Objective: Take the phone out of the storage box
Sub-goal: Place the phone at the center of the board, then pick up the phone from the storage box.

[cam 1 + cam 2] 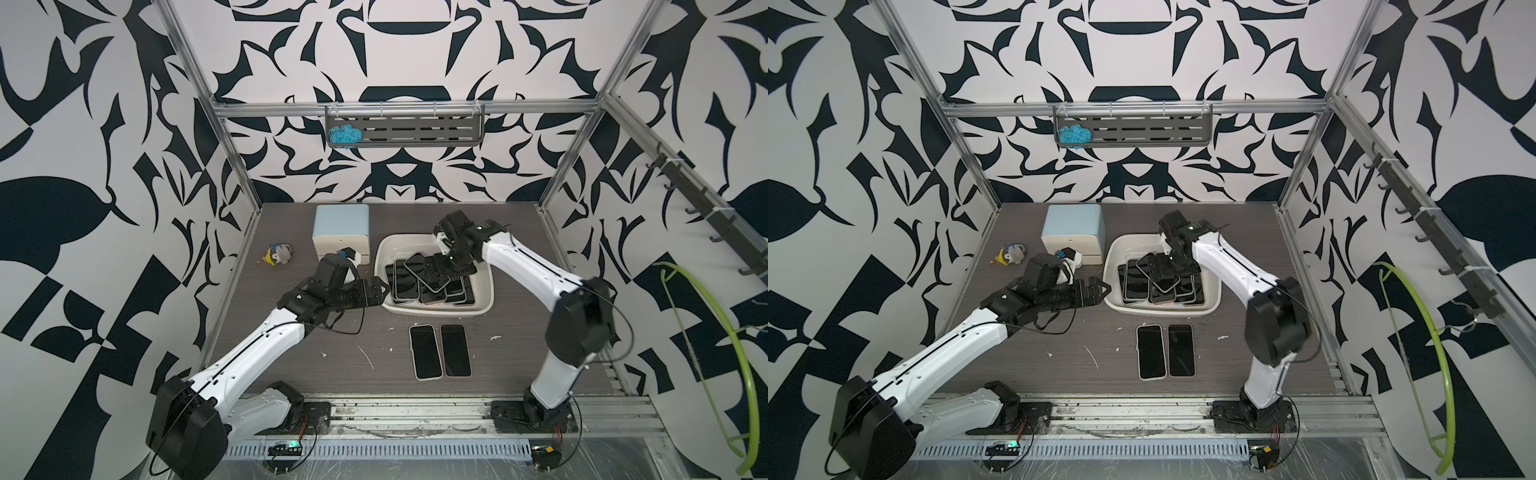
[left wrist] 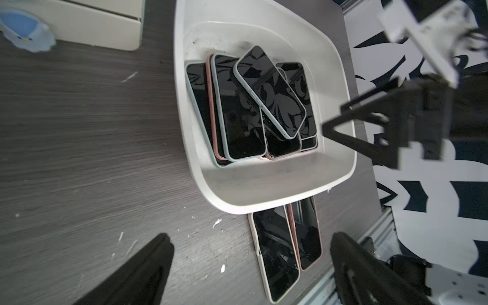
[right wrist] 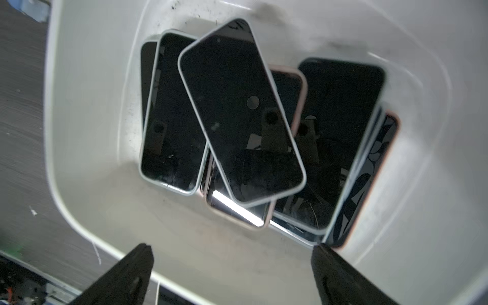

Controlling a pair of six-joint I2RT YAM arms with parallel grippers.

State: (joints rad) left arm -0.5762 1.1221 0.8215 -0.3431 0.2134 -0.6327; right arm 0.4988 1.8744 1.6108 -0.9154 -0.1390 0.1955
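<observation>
Many phones [image 1: 424, 286] are lying piled inside the storage box [image 1: 436, 313], the top phone [image 3: 241, 113] sitting slanted. The right gripper [image 3: 232, 249] is hanging wide open over the box, holding nothing, likely getting ready to grab. The left gripper [image 1: 381, 290] is hovering beside the box, open and empty.

In both top views the right tool [image 1: 445, 262] covers the far right of the pile of phones [image 1: 419, 286]. In the left wrist view the storage box [image 2: 264, 192] rim hides the far ends of two loose phones [image 2: 280, 253]. The far-left toy [image 1: 277, 255] is too small to identify.
</observation>
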